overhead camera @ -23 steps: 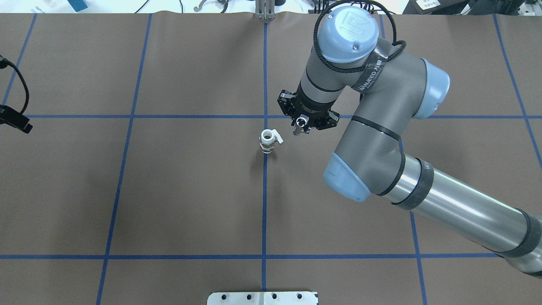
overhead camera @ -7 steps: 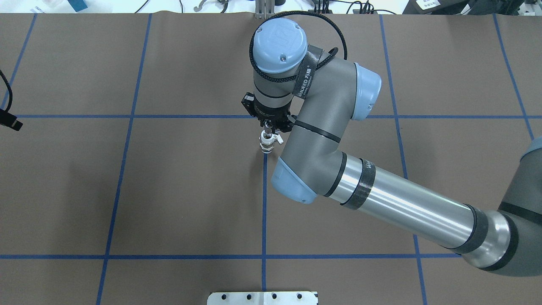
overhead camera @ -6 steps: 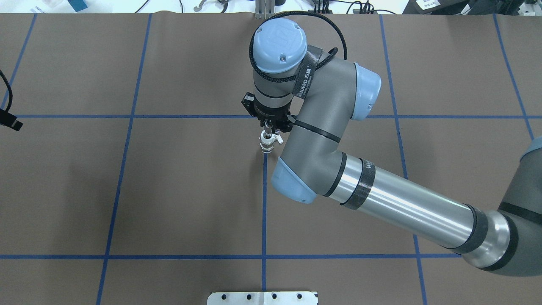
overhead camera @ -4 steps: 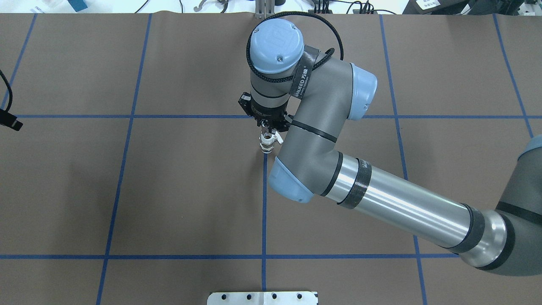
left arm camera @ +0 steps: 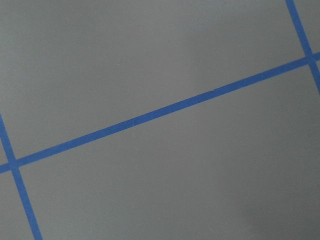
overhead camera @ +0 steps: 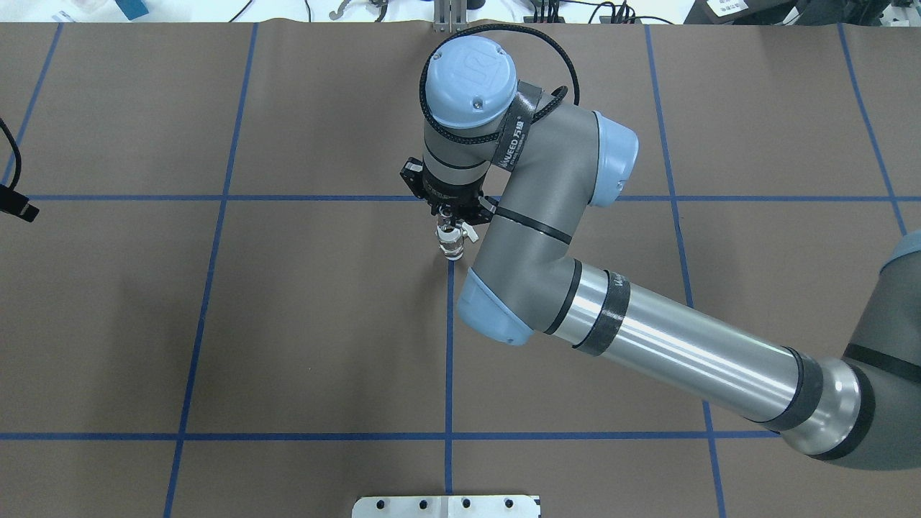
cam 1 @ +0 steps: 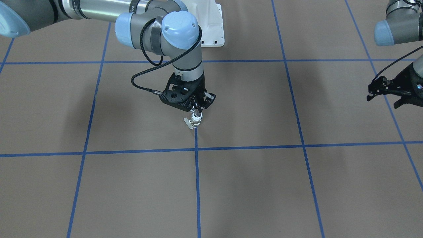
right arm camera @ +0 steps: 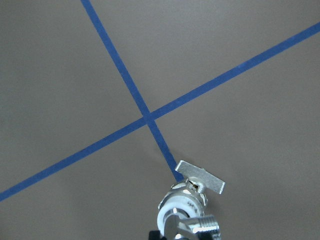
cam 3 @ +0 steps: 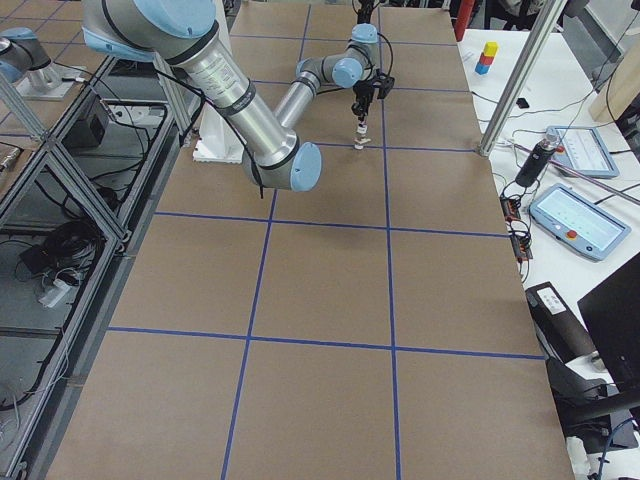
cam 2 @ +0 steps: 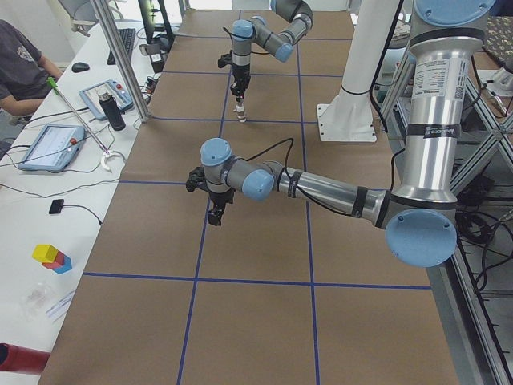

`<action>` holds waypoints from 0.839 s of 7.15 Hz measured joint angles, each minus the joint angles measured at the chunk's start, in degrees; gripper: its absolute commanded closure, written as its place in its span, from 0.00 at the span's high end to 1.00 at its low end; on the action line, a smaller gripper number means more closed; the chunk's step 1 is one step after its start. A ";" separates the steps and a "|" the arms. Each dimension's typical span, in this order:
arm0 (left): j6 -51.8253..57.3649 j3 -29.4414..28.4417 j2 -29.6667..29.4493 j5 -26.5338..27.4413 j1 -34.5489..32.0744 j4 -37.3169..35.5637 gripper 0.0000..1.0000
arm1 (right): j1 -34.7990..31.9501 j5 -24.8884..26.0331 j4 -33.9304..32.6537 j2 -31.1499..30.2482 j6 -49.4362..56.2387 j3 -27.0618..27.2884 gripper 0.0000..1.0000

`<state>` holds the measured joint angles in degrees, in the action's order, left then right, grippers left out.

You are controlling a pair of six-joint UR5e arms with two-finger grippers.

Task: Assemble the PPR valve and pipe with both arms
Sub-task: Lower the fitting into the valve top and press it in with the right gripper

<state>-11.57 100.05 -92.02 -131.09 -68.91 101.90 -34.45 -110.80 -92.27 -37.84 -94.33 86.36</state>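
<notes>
Right gripper [cam 1: 197, 111]: pinching shiny silver metal pipe fitting [right arm camera: 199, 226] over white plastic valve [right arm camera: 181, 202], at worktop [overhead camera: 302, 345] centre.
Left gripper [cam 1: 381, 100]: spread, at left edge.
Risk: your unbraced valve tips if pushed off-centre.

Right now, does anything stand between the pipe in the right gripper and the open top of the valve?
Nothing visible does. The right gripper holds the pipe right at the white open end of the PPR valve, which stands upright on the table.
</notes>
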 measured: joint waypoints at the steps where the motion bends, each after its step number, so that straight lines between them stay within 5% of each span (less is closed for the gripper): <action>1: -0.02 0.03 -0.02 0.02 0.00 -0.02 1.00 | -0.04 -0.16 -0.37 -0.60 0.02 1.16 0.00; 6: -0.03 0.71 -0.03 -0.04 0.00 -0.33 1.00 | -0.09 -0.18 -0.65 -2.07 0.03 2.11 0.00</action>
<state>-11.60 100.75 -92.05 -131.13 -68.91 101.57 -34.54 -110.98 -92.92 -39.91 -94.31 88.47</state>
